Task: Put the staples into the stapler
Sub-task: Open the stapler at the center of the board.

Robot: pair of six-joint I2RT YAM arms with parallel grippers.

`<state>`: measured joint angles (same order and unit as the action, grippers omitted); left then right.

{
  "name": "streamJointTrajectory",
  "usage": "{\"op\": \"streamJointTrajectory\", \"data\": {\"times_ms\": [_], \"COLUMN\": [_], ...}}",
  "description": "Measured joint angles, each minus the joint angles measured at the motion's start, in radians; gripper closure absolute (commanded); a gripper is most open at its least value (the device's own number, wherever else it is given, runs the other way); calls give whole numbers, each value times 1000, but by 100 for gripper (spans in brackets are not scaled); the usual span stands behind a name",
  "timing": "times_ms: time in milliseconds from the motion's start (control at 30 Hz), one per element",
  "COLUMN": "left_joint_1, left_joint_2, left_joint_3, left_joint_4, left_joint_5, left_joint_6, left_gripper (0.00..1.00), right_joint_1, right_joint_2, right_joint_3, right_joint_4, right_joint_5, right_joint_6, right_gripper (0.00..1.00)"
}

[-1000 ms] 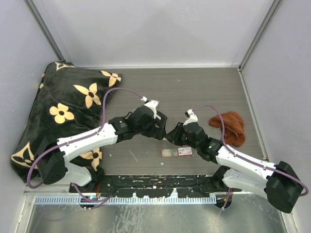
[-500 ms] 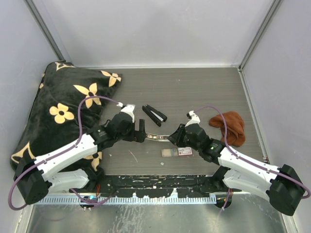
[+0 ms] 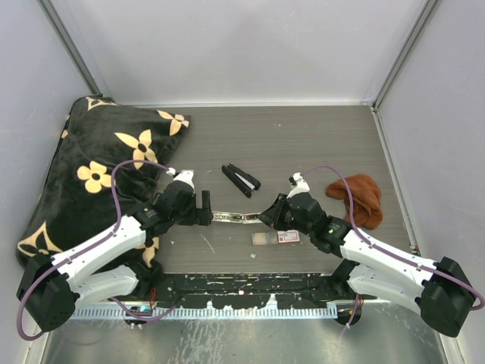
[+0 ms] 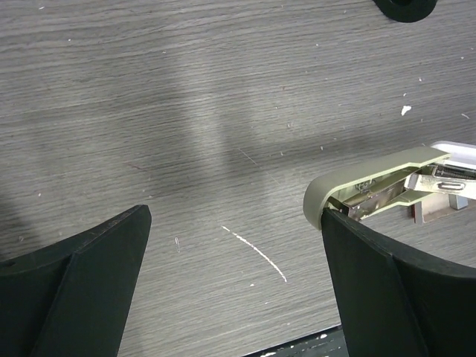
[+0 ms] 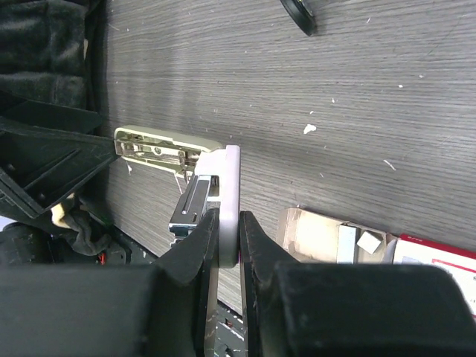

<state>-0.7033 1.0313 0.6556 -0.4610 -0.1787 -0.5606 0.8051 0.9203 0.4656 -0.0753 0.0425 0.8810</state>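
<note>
We see the grey wood table [image 3: 303,136] walled at the back and on both sides; bare wood runs across its far half up to the back edge. A black flowered cushion [image 3: 98,167] covers the left edge. A brown cloth [image 3: 358,199] sits near the right edge.

The left gripper [image 3: 203,209] hangs near table centre, jaws wide apart with nothing between them, just beside the stapler's free end. The right gripper [image 3: 267,218] is clamped on the pale base plate of the stapler [image 3: 235,217], which is unfolded between the two grippers, its cream-green arm pointing left. It is held clear of the wood.

A black oblong item [image 3: 241,180] lies just beyond it, apart from both grippers. The red-and-white box [image 3: 288,236] lies toward the near edge by the right wrist. Right beside it is an open cardboard tray [image 5: 327,234], with what looks like the staples [image 5: 346,244], a grey strip, inside.
</note>
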Motion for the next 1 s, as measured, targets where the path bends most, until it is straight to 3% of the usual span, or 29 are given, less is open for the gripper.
{"op": "streamJointTrajectory", "data": {"times_ms": [467, 1000], "left_joint_1": [36, 44], "left_joint_2": [-32, -140], "left_joint_3": [-26, 81], "left_joint_4": [43, 11], "left_joint_5": [29, 110], "left_joint_6": [21, 70], "left_gripper": [2, 2], "right_joint_1": [0, -4], "right_joint_2": [27, 97], "right_joint_3": [1, 41], "right_joint_4": [10, -21], "right_joint_5": [13, 92], "right_joint_6": [15, -31], "right_gripper": [99, 100]}}
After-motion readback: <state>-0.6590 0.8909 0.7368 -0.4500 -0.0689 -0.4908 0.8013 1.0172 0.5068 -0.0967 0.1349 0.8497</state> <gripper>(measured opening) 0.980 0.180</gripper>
